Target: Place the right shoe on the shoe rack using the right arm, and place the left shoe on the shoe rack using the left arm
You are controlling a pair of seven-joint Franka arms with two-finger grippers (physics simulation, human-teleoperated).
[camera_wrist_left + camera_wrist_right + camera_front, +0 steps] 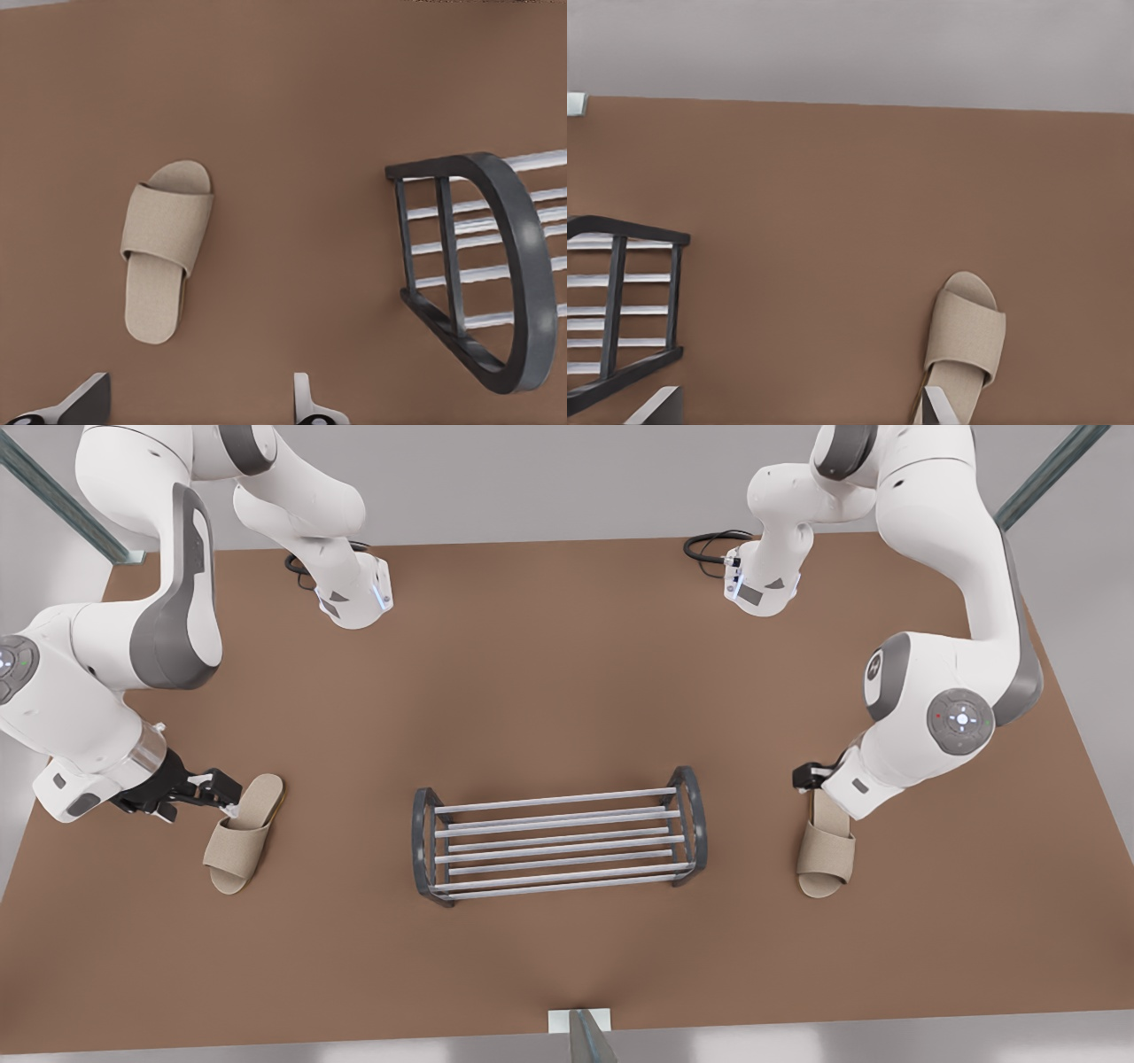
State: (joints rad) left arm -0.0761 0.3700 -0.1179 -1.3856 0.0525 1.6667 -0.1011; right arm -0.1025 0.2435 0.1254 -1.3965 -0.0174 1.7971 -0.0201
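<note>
The right shoe (pixel 241 833), a beige open-toe slipper, lies at the front view's left with its toe toward the near table edge. My right gripper (pixel 232 799) is low beside its heel and open. In the right wrist view one fingertip (pixel 939 405) overlaps the heel of this slipper (pixel 967 332). The left shoe (pixel 826 849) lies at the front view's right. My left gripper (pixel 808 778), largely hidden by its arm, hovers over the heel end. Its wrist view shows the gripper (pixel 197 404) open and the slipper (pixel 164 250) ahead, apart from the fingers. The shoe rack (pixel 417 841) stands between the slippers, bare.
The brown table (pixel 567 673) carries both arm bases at the back, with black cables (pixel 709 545) beside them. A small white mount (pixel 580 1020) sits at the near edge. The rack's dark arched end (pixel 523 257) and its top rail (pixel 629 232) lie well apart from each gripper.
</note>
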